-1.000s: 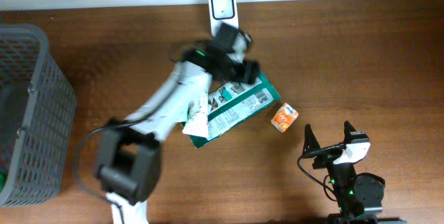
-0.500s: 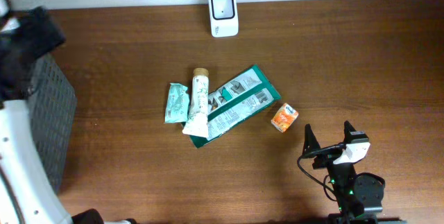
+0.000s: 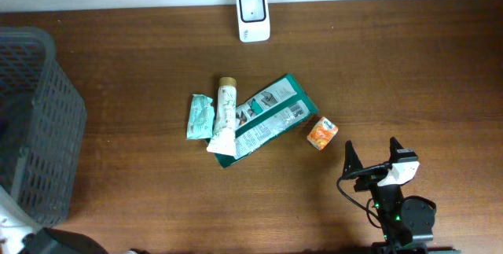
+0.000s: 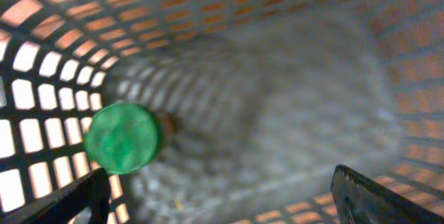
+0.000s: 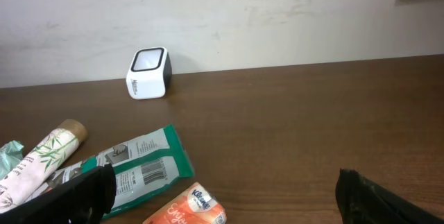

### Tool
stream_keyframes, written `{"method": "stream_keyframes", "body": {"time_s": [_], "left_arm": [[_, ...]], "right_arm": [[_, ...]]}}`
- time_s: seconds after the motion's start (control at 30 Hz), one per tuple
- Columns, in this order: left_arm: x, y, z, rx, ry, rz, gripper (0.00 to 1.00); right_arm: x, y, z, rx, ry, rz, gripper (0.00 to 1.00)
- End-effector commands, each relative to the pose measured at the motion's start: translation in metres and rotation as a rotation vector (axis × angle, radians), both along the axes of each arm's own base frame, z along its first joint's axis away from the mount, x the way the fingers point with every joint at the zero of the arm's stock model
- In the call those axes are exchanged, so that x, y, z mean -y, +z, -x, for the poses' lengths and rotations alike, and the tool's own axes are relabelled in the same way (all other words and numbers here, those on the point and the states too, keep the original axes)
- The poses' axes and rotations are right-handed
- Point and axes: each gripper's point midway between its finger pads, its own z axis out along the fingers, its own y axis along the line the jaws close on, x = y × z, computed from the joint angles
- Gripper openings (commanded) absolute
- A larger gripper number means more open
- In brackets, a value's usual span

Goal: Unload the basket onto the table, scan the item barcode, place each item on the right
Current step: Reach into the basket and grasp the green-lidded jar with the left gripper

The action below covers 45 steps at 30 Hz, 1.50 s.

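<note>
Left gripper (image 4: 220,186) gapes empty inside the basket (image 4: 41,78) (green-capped item (image 4: 123,137) lies below) — reach down and grip it, clearing the mesh walls.

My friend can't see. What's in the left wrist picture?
A round green thing lies inside a dark mesh basket, all blurry. The jaws of the left gripper stand wide apart at the bottom corners.

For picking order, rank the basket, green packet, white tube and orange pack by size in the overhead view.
1. basket
2. green packet
3. white tube
4. orange pack
The basket stands taller, so nearer the camera, but its lead is too big to matter.
</note>
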Motion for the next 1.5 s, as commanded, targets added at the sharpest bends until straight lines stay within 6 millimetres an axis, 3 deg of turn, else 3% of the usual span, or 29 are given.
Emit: {"method": "stream_keyframes", "body": {"time_s": [0.0,0.1,0.27,0.8,0.93,1.3,1.47], "left_arm": [[-0.022,-0.028,0.029,-0.106,0.115,-0.022,0.99],[-0.034,-0.057,0.049,-0.160,0.174,0.029,1.00],[-0.052,-0.076,0.076,-0.191,0.251,0.070,1.00],[-0.053,-0.138,0.083,-0.311,0.281,0.196,0.95],[-0.052,-0.143,0.084,-0.320,0.280,0.207,0.92],[-0.046,-0.149,0.056,-0.197,0.225,0.265,0.70],[-0.039,-0.147,0.025,-0.182,0.144,0.228,0.61]], "right_arm": [[0.002,-0.003,0.000,-0.006,-0.008,-0.006,0.98],[0.002,-0.003,0.000,-0.006,-0.008,-0.006,0.98],[0.002,-0.003,0.000,-0.006,-0.008,-0.006,0.98],[0.002,-0.003,0.000,-0.006,-0.008,-0.006,0.98],[0.002,-0.003,0.000,-0.006,-0.008,-0.006,0.98],[0.002,-0.003,0.000,-0.006,-0.008,-0.006,0.98],[0.002,-0.003,0.000,-0.006,-0.008,-0.006,0.98]]}}
